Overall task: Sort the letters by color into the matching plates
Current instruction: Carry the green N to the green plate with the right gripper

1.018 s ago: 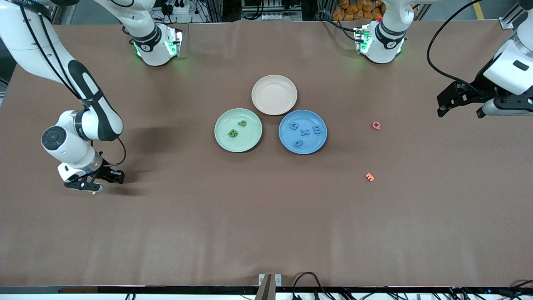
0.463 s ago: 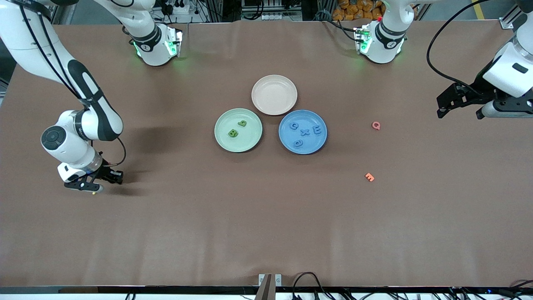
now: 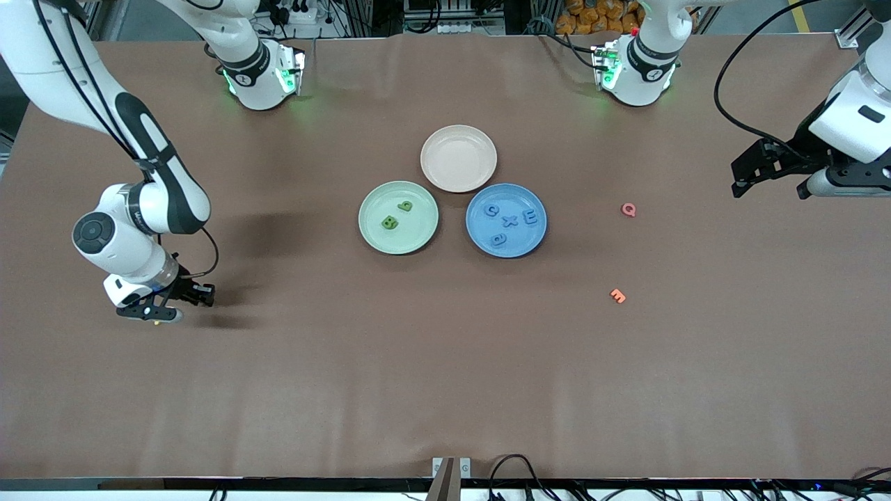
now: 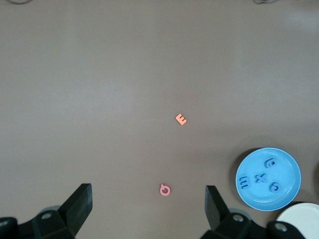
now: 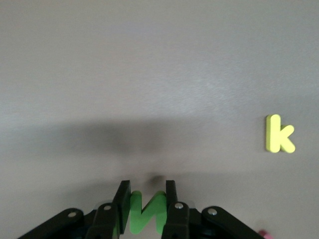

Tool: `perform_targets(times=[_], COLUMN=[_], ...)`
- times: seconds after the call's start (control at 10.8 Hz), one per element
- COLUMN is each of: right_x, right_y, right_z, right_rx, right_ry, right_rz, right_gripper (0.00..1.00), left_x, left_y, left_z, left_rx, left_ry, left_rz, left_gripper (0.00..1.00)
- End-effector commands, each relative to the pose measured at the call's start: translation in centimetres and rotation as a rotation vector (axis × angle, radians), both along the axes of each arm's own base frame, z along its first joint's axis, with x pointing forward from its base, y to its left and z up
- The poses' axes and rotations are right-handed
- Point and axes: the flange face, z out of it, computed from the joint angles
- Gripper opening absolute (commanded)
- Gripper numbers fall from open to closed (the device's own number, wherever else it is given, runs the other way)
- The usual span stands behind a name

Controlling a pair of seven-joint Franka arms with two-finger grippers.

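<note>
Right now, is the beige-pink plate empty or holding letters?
Empty. The beige-pink plate shows only bare surface, no letters in it.

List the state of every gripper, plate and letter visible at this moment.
right gripper: shut on a green letter, low at the right arm's end of the table
left gripper: open, empty, waiting above the table
pale green plate: holds two green letters
blue plate: holds four blue letters
beige-pink plate: empty
yellow k: lying on the table
pink letter: lying on the table
orange E: lying on the table
</note>
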Motion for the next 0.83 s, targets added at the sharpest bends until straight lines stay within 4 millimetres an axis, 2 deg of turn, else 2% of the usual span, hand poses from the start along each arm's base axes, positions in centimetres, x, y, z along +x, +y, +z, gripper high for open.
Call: perform_targets(times=[0.0, 0.19, 0.46, 0.74], right_x=[-0.4, -1.2, -3.4, -6.8], right_y=[5.7, 11.2, 19.6, 28.7], right_z=[3.7, 5.5, 7.4, 8.6], right_rx=[-0.011, -0.017, -0.025, -0.006], right_ry=[0.035, 0.059, 0.081, 0.104], right_rz=[-0.046, -0.051, -0.051, 0.004], right_gripper=[0.05, 0.05, 0.05, 0.06], left_x=[-0.1, -0.1, -0.1, 0.1], left_y=[0.3, 0.3, 0.3, 0.5], left_z=[0.2, 0.2, 0.2, 0.1], left_rx=[0.006, 0.005, 0.004, 0.004], left_ry=[0.003, 0.005, 0.003, 0.006], left_rz=[-0.016, -0.014, -0.013, -0.011], left_gripper=[1.00, 1.00, 1.00, 1.00])
